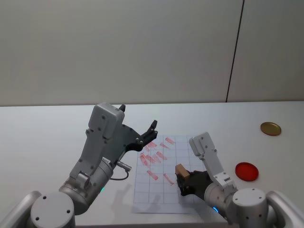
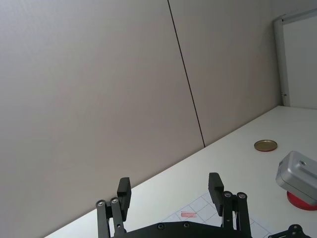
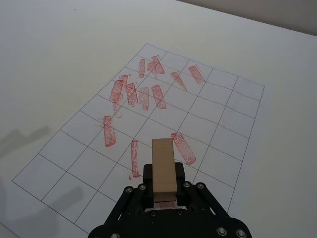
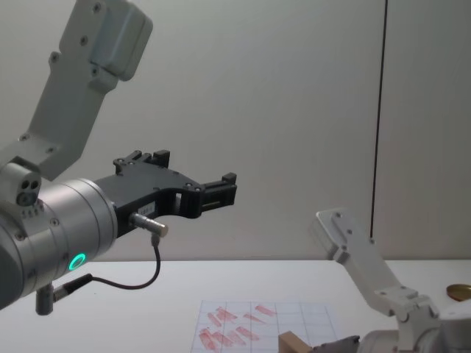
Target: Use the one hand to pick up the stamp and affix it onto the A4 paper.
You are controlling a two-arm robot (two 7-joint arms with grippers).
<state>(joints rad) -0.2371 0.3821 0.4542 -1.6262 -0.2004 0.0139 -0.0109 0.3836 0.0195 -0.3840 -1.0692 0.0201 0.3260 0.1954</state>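
Stamp (image 1: 182,170), head view: hung over near-right part of A4 paper (image 1: 156,195), pinched by right gripper (image 1: 185,181); best lowered level onto blank cell, pressed evenly; left wrist view: left gripper (image 2: 170,184) idle, raised at left, fingers spread; right wrist view: stamp was plain tan wood, long, square-edged; paper thin, gridded, red-marked; chest view: stamp corner showed at near edge.

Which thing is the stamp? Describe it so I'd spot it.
Over the right side of the gridded paper, the right gripper holds the stamp, a small wooden block. Unlike the round red pad and gold disc, it is rectangular and tan.
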